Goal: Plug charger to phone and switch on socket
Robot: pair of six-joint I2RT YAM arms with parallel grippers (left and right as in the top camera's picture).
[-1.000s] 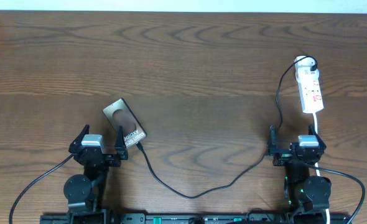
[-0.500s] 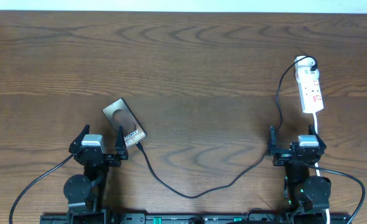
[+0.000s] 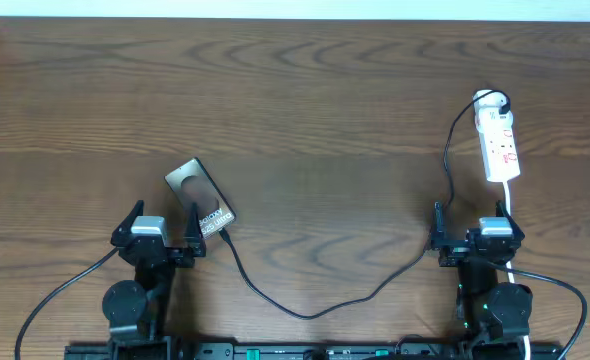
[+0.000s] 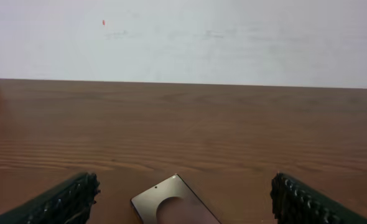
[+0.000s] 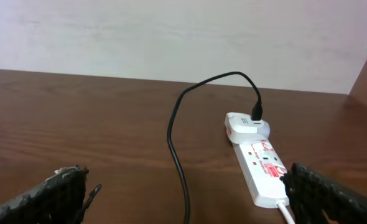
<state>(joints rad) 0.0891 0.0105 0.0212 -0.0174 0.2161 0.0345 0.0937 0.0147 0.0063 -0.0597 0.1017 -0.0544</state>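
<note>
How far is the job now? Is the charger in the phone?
Done: the charger is plugged in at the socket. Its tip lies by the phone; seated or not, I cannot tell. In hand: nothing; left gripper and right gripper stand open. Left: check that tip, then the socket's switch.

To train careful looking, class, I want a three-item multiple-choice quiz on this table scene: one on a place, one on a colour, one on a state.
1. Where does the small white oblong power strip lie?
A. ahead of the right gripper
B. at the left edge
C. at the middle

2. What colour is the long thin charger cable?
A. white
B. black
C. red

3. How do the left gripper and the right one stand?
A. both open
B. left shut, right open
C. both shut

Key: 1 A, the overhead view shows it at far right beyond that gripper; 2 B, it shows black overhead; 3 A, each wrist view shows fingers wide apart, gripping nothing.
</note>
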